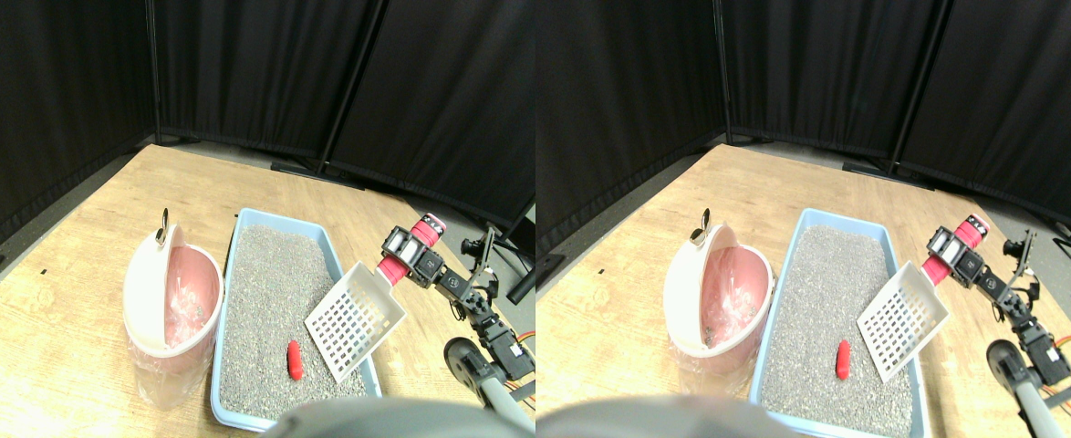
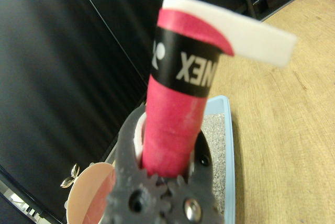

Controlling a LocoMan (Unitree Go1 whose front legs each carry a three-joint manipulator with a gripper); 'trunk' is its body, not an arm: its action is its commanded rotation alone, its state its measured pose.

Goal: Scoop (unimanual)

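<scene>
Scoop (image 1: pixel 354 319) sits tilted over the litter tray (image 1: pixel 245 228), our right gripper (image 1: pixel 405 258) clamped round its red handle (image 2: pixel 175 124). Red lump (image 1: pixel 295 359) lies on the litter just beside the scoop's lower edge. Approach step, we judge; next, slide the edge under.

Light wooden tabletop (image 1: pixel 88 237) with two things standing on it.
A pale blue litter tray (image 1: pixel 225 365) filled with grey gravel stands at the lower centre of the frame; touching its left side is a pink bin (image 1: pixel 171 319) with a white swing lid. Black curtains hang behind the table along the top.
</scene>
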